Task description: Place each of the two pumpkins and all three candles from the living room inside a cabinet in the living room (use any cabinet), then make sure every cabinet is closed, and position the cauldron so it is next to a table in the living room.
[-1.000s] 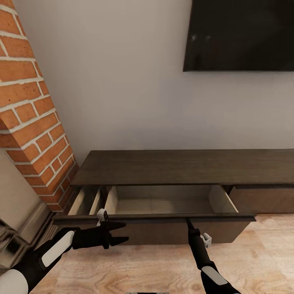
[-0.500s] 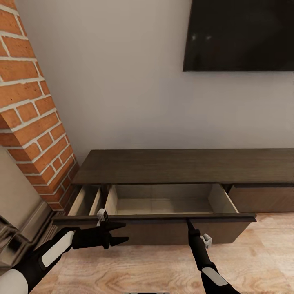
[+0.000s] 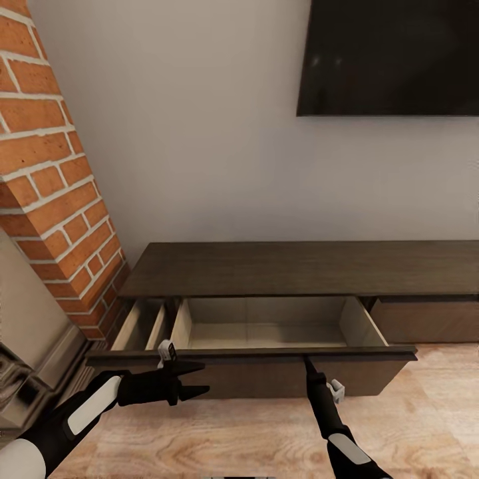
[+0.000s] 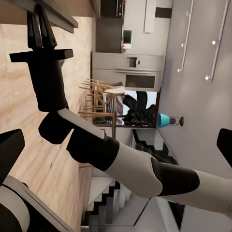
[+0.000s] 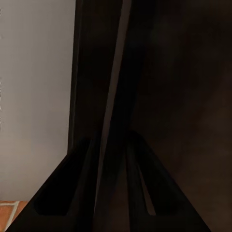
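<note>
**Drawer open, right gripper on its front edge**

Almost nothing differs from a second ago: the whole head view has drifted slightly, so the camera moved; both arms sit as before, and the drawer is a little further out.

The cabinet, a long low dark-brown unit, stands against the grey wall beneath the dark TV, with the brick column to its left. Its wide drawer is pulled out, pale beige inside, nothing in it.

Right gripper pinches the drawer's front edge; in the right wrist view its fingers straddle the dark panel. Left gripper hovers just before the drawer front over the wood floor, jaws spread, holding nothing.
</note>
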